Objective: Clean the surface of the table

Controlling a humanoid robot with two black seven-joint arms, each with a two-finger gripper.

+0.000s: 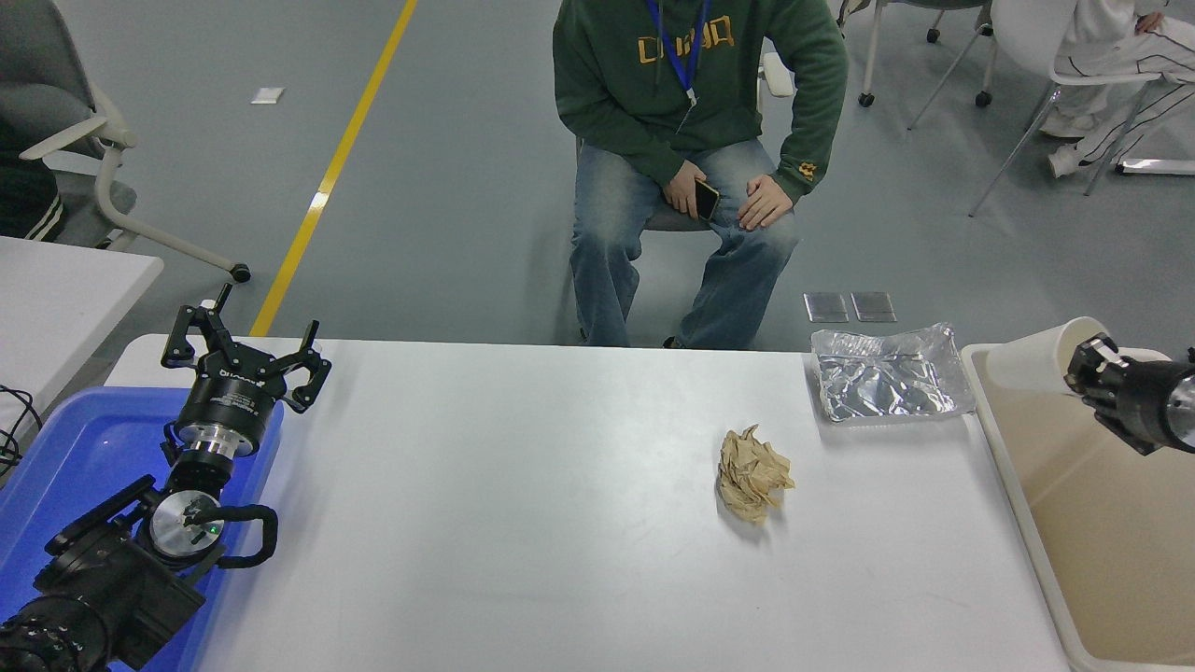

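Parked at the lower left of the frame, the left gripper [245,349] hovers over a blue tub [65,467] with its jaws spread apart and holding nothing; the tub's visible floor looks bare. Across the middle and bottom of the frame lies the counter [523,523], the white surface to be cleaned, with a crumpled brown paper wad [752,474] right of center and, farther back near the far right corner, a creased foil tray [887,375] that appears empty. At the right edge stands a beige bin [1083,523], its visible interior showing nothing. Over the bin's far rim the right gripper [1083,359] has its jaws clamped on the lip of a white paper cup [1041,357], held on its side. The likely trouble: the cup hangs over the rim, not the bin's middle, so letting go there could bounce it back onto the counter or the floor. A thin lip pinch could also slip early.
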